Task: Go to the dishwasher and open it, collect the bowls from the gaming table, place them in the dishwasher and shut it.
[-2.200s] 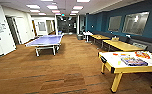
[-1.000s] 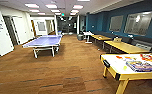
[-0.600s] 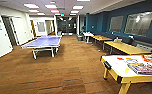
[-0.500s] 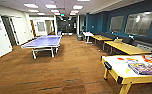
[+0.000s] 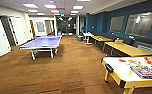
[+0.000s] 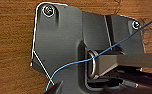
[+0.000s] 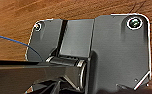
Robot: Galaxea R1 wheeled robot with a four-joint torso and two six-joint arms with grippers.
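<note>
Head view, nearest first: the gaming table [image 5: 122,72] sits at the lower right of the frame, a smooth white top on yellow sides and legs, with a dark slot in its near end. Its long axis runs from that end away to the right edge of the frame. On its top lie a flat, brightly printed box [image 5: 145,70] and a few small orange and yellow pieces; whether bowls are among them is too blurred to tell. Since the table lies off to the right, I judge the right arm to be the nearer one once the robot closes in. Neither wrist view makes out the fingers, so I cannot tell whether either end effector is spread or pressed together; both look down on the wood-grain floor [image 6: 12,50], with a thin blue cable [image 6: 74,62] crossing the left wrist view. That same warm brown plank floor [image 5: 67,72] spreads across the middle of the frame. Farther off at centre left stands a blue table-tennis table [image 5: 43,43] on pale legs. Along the teal wall at upper right runs a row of yellow-topped counters [image 5: 127,48], with glass doors at the far end of the room
</note>
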